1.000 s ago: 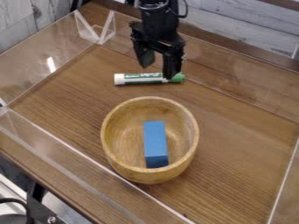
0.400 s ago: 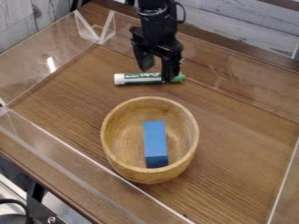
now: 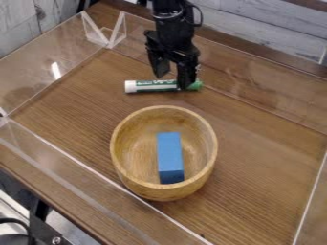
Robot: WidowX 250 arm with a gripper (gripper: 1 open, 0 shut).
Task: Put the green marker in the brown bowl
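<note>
Little has shifted since the earlier frames: we note the gripper (image 3: 171,71) sitting marginally lower over the marker, and the bowl, block and marker lying exactly where they lay.

We find the table (image 3: 76,105) bare wood inside clear walls. Largest on it is the brown bowl (image 3: 128,153), well in front of the gripper and nearer the camera, with a blue block (image 3: 169,157) lying inside it. Directly under the gripper lies the green marker (image 3: 156,86), flat on the wood, its green cap just beside the right-hand finger and its white barrel running out to the left.

Fingers stand spread apart, pointing down, holding nothing.

In our judgement the step is the descent to grasp. We advise straddling the barrel across its width, near the cap end, closing only once the tips are level with the barrel.

Green print shows on the barrel; we cannot read it.
</note>
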